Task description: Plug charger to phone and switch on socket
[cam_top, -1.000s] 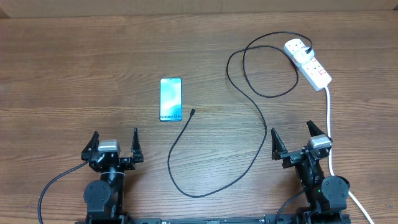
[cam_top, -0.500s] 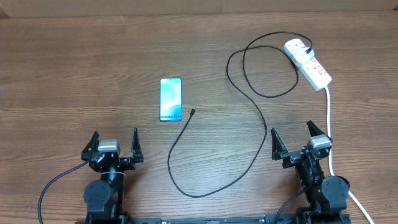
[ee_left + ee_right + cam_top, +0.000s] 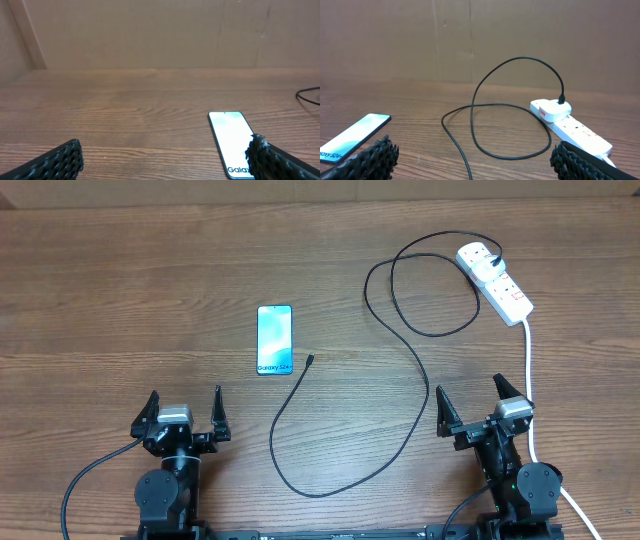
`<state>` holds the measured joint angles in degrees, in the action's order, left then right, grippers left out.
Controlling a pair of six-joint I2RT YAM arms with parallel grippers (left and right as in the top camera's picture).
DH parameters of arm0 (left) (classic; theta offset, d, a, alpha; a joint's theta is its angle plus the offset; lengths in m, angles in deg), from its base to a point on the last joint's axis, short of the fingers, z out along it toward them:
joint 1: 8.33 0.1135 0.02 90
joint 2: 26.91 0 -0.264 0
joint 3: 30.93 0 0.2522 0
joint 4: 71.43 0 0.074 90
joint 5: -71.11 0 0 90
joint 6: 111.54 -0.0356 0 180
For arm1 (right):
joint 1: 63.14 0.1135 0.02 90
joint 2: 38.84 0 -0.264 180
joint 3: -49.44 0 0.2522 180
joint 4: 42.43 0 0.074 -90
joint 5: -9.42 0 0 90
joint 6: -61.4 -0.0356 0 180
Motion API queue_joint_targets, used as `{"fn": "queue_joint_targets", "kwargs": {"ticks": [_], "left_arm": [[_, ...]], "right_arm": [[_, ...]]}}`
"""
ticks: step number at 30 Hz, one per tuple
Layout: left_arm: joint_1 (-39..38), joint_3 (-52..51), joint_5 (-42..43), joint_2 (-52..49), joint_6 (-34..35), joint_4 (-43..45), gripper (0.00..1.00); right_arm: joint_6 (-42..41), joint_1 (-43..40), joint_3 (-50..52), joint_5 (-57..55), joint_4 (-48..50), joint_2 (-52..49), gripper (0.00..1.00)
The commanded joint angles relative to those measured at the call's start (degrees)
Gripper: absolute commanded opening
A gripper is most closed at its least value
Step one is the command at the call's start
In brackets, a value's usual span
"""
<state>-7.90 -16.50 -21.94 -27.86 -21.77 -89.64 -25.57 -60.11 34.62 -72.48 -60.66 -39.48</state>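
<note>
Nearer the robot than the phone point(image 3: 275, 339) and to its left, well apart from it: left gripper point(image 3: 185, 394), splayed to full width. Grips nothing, touches nothing, hangs over bare tabletop. Black fingertips point(image 3: 56, 161), rubbery and studded with small knobs, at both lower corners of the left wrist view.

Then the phone itself: thin flat rectangle, rounded corners, black edge, glossy light-blue screen facing up, "Galaxy S24" lettered at the end nearer the robot. Lies flat on the table point(image 3: 120, 280), matte brown wood with long streaked grain.

Just right of the phone's lettered end, near but not touching: small black connector tip point(image 3: 311, 360) of the charger point(image 3: 365, 283). Thin, round, limp black cable. Swings from that tip toward the robot, bends in a wide U, climbs back up to the right of the phone, then curls into a loop farther right and beyond it.

Right of the phone and nearer the robot, well apart: right gripper point(image 3: 468, 386), likewise at full spread and empty. Same knobbly black pads point(image 3: 372, 156) in the right wrist view.

Far right of the phone and slightly beyond it: socket point(image 3: 497, 280), smooth white plastic oblong with red markings, lying slantwise. Carries a blocky white plug point(image 3: 476, 255) at its far end, with the black lead arching up out of it. Switch position too small to tell. Trails a thick white cord point(image 3: 528, 370) from its near end back toward the robot.
</note>
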Motion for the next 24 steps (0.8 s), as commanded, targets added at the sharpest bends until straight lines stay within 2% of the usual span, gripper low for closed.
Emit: {"fn": "queue_joint_targets", "kwargs": {"ticks": [1, 18, 24], "left_arm": [[0.3, -0.4, 0.5, 0.5, -1.1, 0.2, 1.00], [0.3, -0.4, -0.1, 0.5, -1.1, 0.6, 1.00], [0.3, -0.4, 9.9, 0.5, 2.2, 2.4, 1.00]], "right_arm": [[0.2, -0.2, 0.6, -0.5, 0.3, 0.2, 1.00], [0.3, -0.2, 0.6, -0.5, 0.3, 0.2, 1.00], [0.3, -0.2, 0.6, -0.5, 0.3, 0.2, 1.00]]}}
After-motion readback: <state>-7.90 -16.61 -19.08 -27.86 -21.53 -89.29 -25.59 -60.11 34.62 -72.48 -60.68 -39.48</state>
